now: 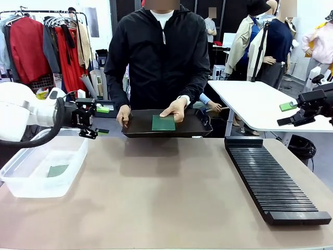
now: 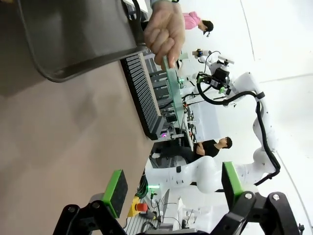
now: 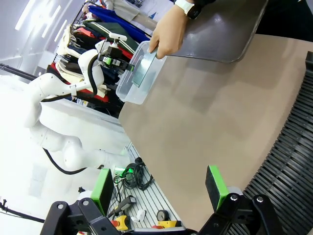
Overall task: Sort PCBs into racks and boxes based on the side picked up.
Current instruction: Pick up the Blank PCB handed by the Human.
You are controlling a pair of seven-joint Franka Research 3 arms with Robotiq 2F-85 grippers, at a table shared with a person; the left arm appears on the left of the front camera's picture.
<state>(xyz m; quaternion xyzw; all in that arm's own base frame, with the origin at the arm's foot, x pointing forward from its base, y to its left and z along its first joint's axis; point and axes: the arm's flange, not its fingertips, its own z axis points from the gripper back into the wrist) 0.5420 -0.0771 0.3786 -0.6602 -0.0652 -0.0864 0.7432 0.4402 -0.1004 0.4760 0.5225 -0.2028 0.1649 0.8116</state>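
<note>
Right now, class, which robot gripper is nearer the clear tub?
Left. The left gripper hovers by the far corner of the clear tub; the right gripper hangs off the right side of the table, beyond the rack.

Front faces person (image 1: 161,52), wrists share tray (image 2: 73,39)

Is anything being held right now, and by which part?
The left gripper and right gripper are open, empty. The person's hand pinches a PCB by its upper edge over the black tray.

no readable text, no labels, brands, numbers or signs legible on anything shown
</note>
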